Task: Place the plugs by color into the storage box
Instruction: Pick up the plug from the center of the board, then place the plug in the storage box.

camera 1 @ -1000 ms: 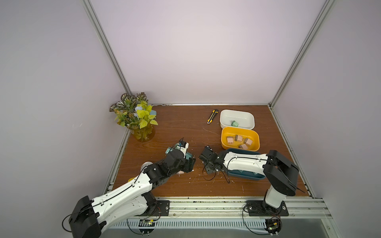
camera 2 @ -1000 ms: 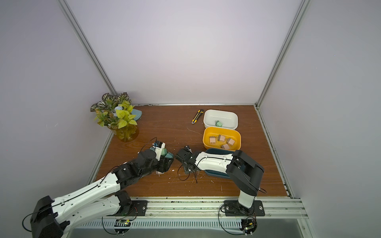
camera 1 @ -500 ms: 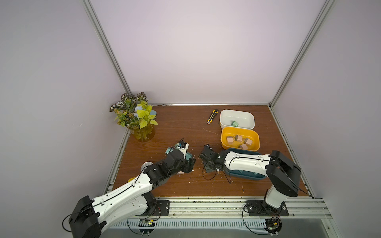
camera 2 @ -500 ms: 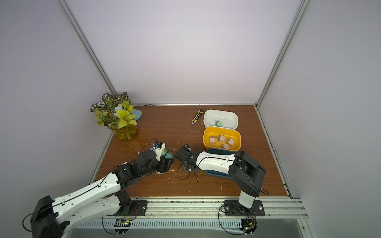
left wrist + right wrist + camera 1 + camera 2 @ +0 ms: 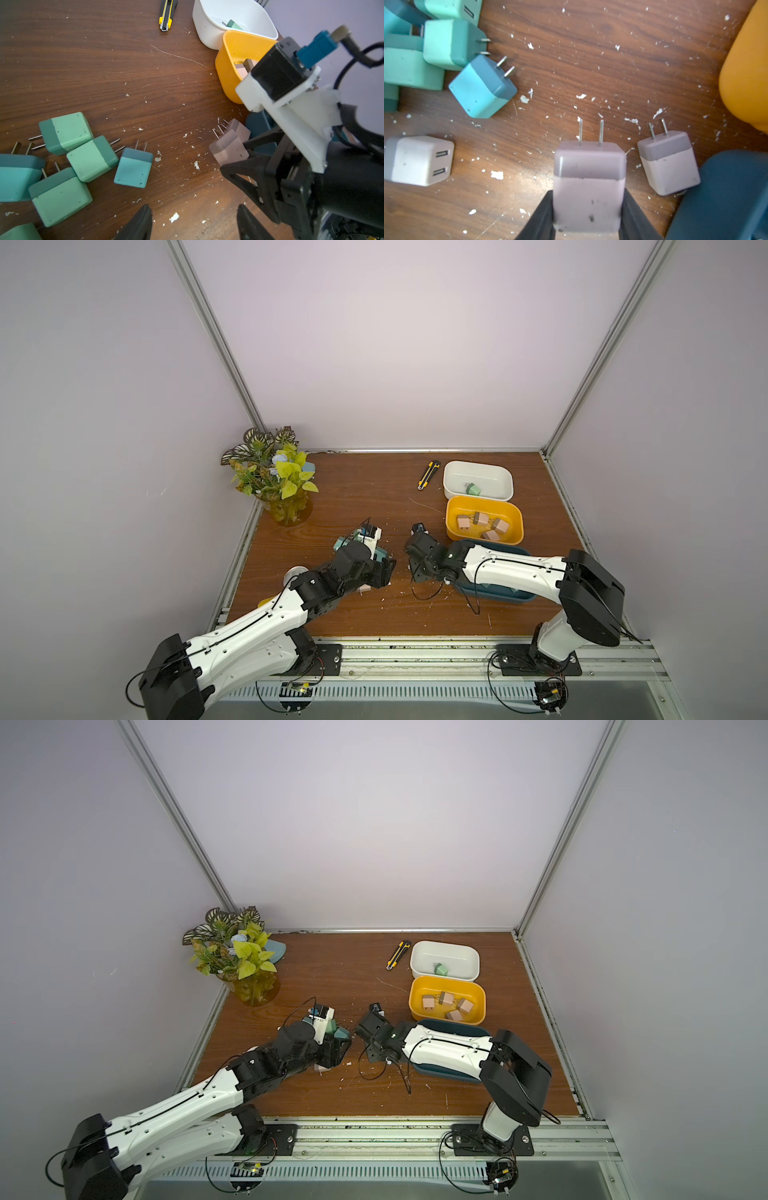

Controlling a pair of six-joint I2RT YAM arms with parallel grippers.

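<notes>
Far left on the table (image 5: 104, 62) we see loose mint plugs (image 5: 68, 133) and a teal plug (image 5: 133, 168) bunched together. The left gripper (image 5: 193, 209) just beside them stands parted with nothing in it. Mid-scene, low over the wood, the right gripper (image 5: 587, 196) is clamped on the flat sides of a pink plug (image 5: 588, 166); we judge it light, rigid and smooth, so squeeze the body, not the prongs. It's a rounded cube with a pale body, mauve cap and two metal prongs, and the yellow bin (image 5: 484, 498) with other pink ones lies right.
</notes>
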